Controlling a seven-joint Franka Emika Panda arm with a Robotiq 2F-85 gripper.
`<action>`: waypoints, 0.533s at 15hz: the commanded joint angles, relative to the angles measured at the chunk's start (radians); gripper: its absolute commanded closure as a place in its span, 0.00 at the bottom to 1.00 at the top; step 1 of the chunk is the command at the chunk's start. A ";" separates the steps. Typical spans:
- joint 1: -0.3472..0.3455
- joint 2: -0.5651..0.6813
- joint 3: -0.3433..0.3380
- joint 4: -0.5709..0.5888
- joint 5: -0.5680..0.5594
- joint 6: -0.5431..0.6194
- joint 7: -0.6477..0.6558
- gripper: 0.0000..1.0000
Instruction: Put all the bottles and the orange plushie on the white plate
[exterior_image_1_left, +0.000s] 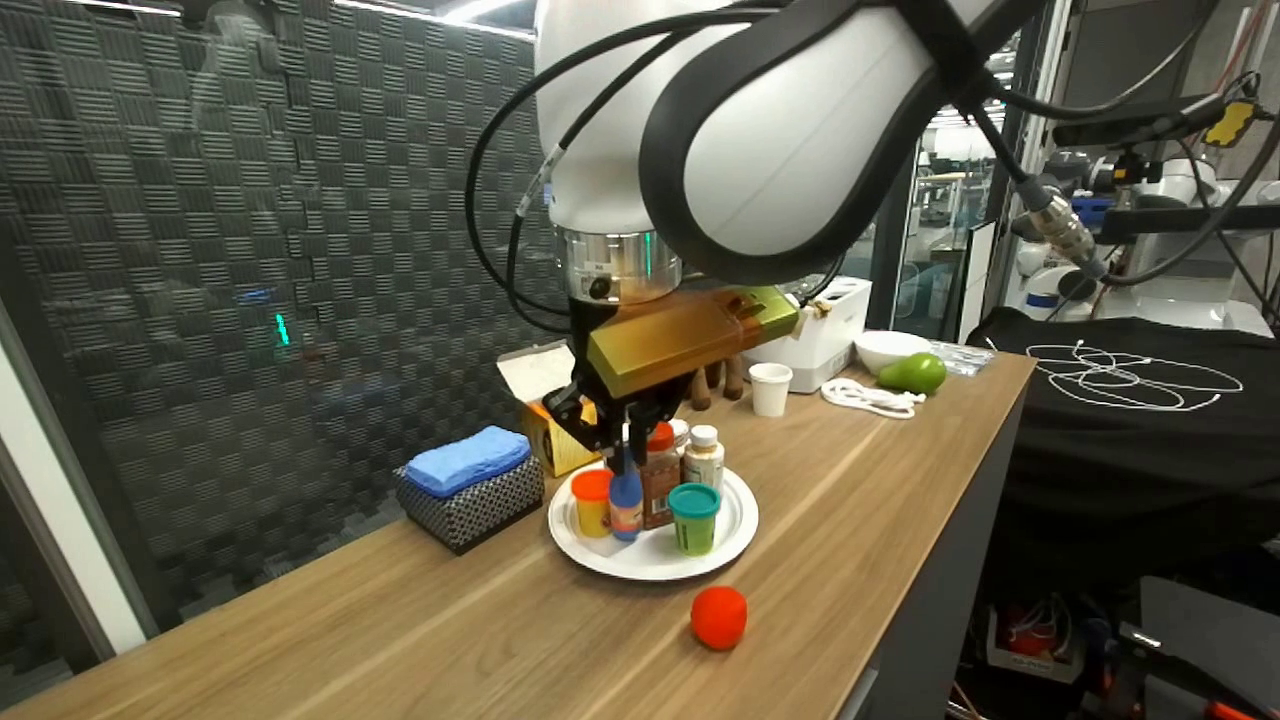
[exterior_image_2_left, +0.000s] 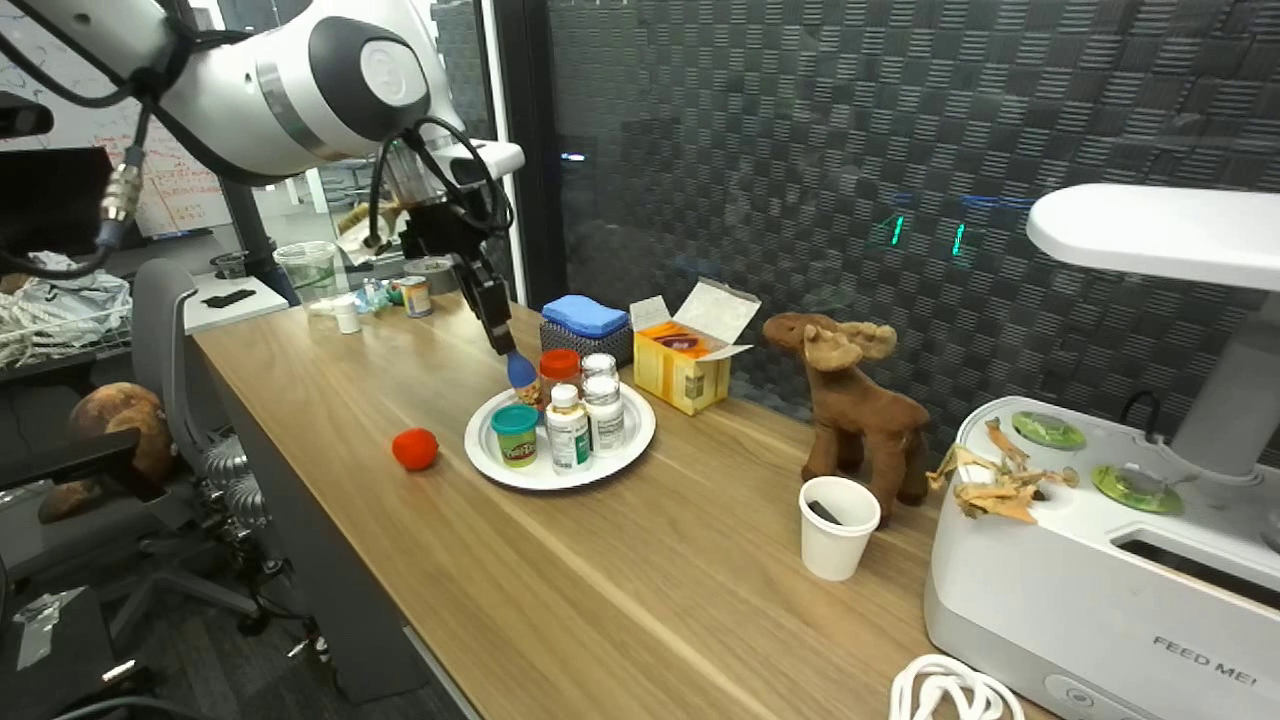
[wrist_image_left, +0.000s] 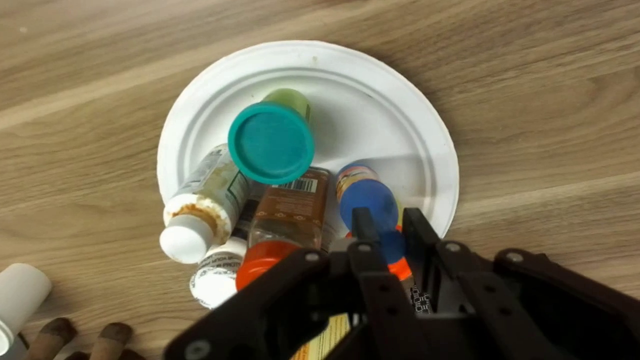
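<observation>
Nearest the camera in the wrist view is the gripper (wrist_image_left: 385, 225), its fingers closed around the upper end of the blue-and-orange bottle (wrist_image_left: 366, 200). That bottle is over the white plate (wrist_image_left: 380, 110); whether its base touches the plate I cannot tell. Beside it, on the plate, stand the red-capped bottle (exterior_image_2_left: 560, 372) with its brown contents, three white bottles (exterior_image_2_left: 569, 437) grouped close together, one of them mostly hidden, a green tub (exterior_image_1_left: 694, 528) with a teal lid, and a yellow tub (exterior_image_1_left: 594, 517) with an orange lid. In both exterior views a red ball (exterior_image_1_left: 719, 617) rests on the wooden table (exterior_image_1_left: 450, 640), near the plate but apart from its rim. A patterned box (exterior_image_1_left: 485, 507) carries a folded blue cloth (exterior_image_1_left: 470, 460), and an open yellow carton (exterior_image_2_left: 680, 387) stands just beside that box. In an exterior view a brown toy moose (exterior_image_2_left: 865, 420) stands close to a white cup (exterior_image_2_left: 836, 545).
</observation>
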 joint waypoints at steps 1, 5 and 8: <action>-0.013 -0.029 -0.002 -0.042 -0.017 0.077 0.012 0.91; -0.025 -0.013 -0.013 -0.038 -0.014 0.134 0.005 0.92; -0.035 -0.004 -0.013 -0.032 0.004 0.150 -0.014 0.92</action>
